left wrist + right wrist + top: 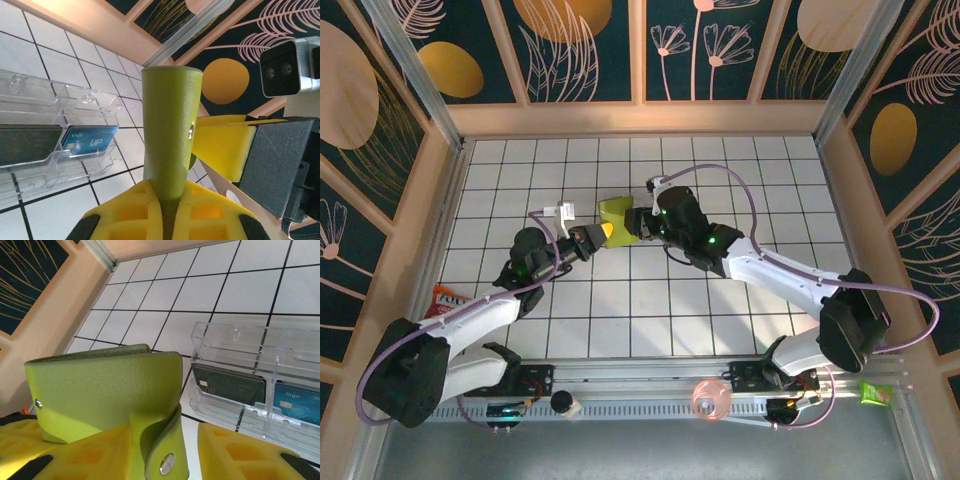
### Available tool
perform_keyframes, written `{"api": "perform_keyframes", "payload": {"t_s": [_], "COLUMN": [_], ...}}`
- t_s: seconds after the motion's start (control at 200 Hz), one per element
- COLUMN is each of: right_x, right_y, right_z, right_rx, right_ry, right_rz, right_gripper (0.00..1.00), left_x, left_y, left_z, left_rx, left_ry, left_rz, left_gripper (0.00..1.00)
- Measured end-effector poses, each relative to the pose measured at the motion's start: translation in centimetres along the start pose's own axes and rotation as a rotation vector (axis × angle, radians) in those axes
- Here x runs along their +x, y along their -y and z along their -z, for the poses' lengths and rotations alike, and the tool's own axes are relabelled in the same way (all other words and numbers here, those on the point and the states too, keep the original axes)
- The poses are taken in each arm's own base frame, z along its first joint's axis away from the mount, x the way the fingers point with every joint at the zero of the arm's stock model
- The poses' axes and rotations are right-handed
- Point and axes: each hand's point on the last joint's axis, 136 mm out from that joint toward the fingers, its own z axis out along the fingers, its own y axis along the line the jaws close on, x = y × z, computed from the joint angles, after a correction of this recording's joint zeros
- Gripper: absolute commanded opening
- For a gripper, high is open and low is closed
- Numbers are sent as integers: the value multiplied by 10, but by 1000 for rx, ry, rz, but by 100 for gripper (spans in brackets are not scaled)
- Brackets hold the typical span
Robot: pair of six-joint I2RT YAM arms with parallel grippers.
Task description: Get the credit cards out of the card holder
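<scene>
- left arm [470, 325]: runs from its base at the near left, forward and inward, forearm angled toward the table's middle.
- left gripper [603, 235]: jaws pinched tight on one edge of the card holder [615, 210]. In the left wrist view the holder stands straight up out of the yellow fingers [125, 212].
- right arm [790, 280]: runs from the near-right base forward and to the left, wrist turned toward the other arm.
- right gripper [634, 230]: nearly nose to nose with the left gripper at mid-table.
- right jaws parted: one finger [75, 455] lies against the holder's face, the other finger [240, 450] stands clear of it, gap showing.
</scene>
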Motion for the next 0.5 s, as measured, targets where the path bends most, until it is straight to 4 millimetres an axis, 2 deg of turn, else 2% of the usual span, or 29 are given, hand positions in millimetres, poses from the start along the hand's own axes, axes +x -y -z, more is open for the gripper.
{"api": "perform_keyframes", "payload": {"t_s": [0.345, 0.495], "right_x": [0, 0], "right_y": [2, 3], "right_z": [-1, -1], "right_rx": [13, 8], "right_ry": [5, 6], "right_rz": [6, 5], "right_gripper": [0, 0], "left_x": [-2, -2], "left_y": [0, 0], "left_z": [2, 2], "left_rx": [-9, -8], "left_ry": [10, 9], "left_rz": [-6, -6], "left_gripper": [0, 0]}}
